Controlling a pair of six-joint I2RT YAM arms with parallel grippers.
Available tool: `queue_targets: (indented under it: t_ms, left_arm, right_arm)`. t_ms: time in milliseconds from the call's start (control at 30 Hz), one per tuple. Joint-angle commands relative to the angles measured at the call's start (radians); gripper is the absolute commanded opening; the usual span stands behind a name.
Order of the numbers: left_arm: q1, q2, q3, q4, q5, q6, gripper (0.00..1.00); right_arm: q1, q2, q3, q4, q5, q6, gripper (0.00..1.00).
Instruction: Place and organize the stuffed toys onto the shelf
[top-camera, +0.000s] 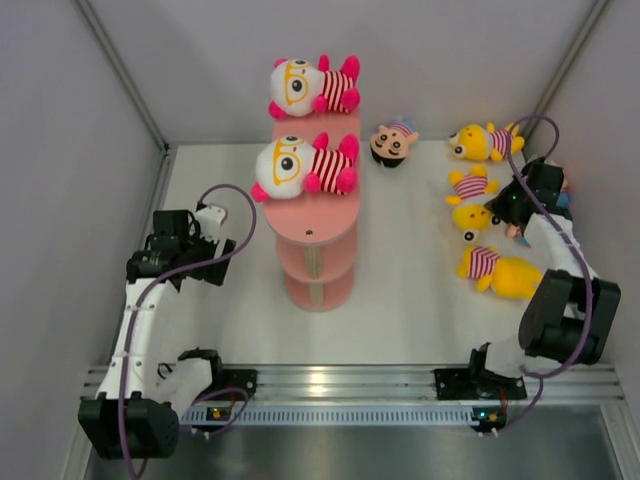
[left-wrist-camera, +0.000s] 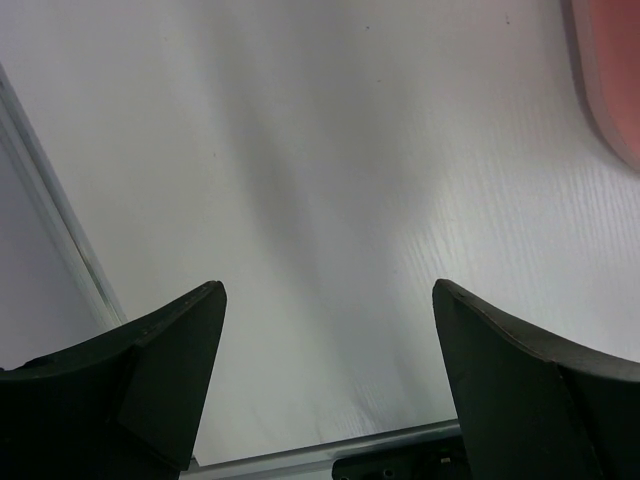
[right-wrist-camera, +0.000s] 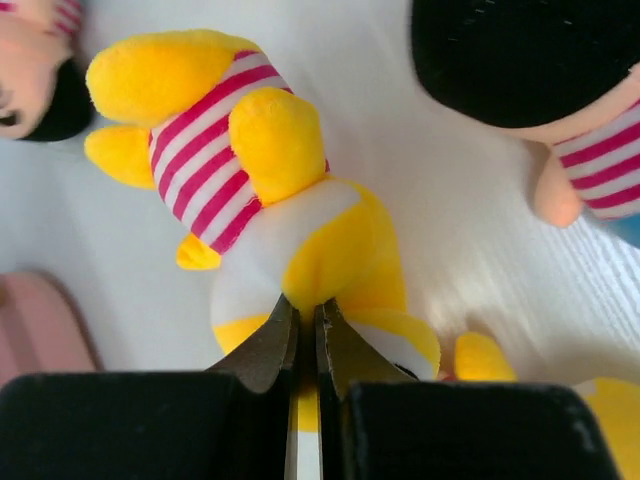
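Currently | right gripper (right-wrist-camera: 305, 312): fingers pinched together on head plush of middle yellow bear (right-wrist-camera: 320, 250), near the table's (top-camera: 400, 290) right edge | left gripper (left-wrist-camera: 330, 295): fingers wide apart, holding nothing, above table left of shelf (top-camera: 320, 218) | shelf top: far glasses doll (top-camera: 312, 87) and near glasses doll (top-camera: 300, 167) lying down

Overhead; wrist views close, probably downward.

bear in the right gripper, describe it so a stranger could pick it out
Look right of the pink shelf, where three yellow bears lie in a column. It is the middle bear, the only one with the right gripper shut on it.
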Motion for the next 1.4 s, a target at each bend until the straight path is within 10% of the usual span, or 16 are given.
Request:
queue_targets:
  t_ms: [0,567,967,1233,1367]
  left_arm:
    - [-0.002,-0.054,0.055,-0.096,0.070,0.038,0.90]
    - [-0.002,-0.237,0.282,-0.182,0.338,0.022,0.96]
    - [0.001,-0.246,0.491,-0.182,0.588,-0.029,0.99]
    - [0.012,-0.172,0.698,-0.180,0.711,-0.081,0.99]
    - [0.013,-0.142,0.811,-0.180,0.725,-0.113,0.99]
  right_arm:
    - [0.070,-0.221,-0.012,0.019,-0.033,0.006,0.00]
    - [0.409,-0.763,0.202,0.111,-0.157,0.026,0.00]
    - [0.724,-0.663,0.310,0.474,-0.196,0.196,0.00]
    - [1.224,-0.353,0.512,0.501,-0.010,0.003,0.00]
    - [1.245,-0.212,0.615,0.534,-0.030,0.064,0.00]
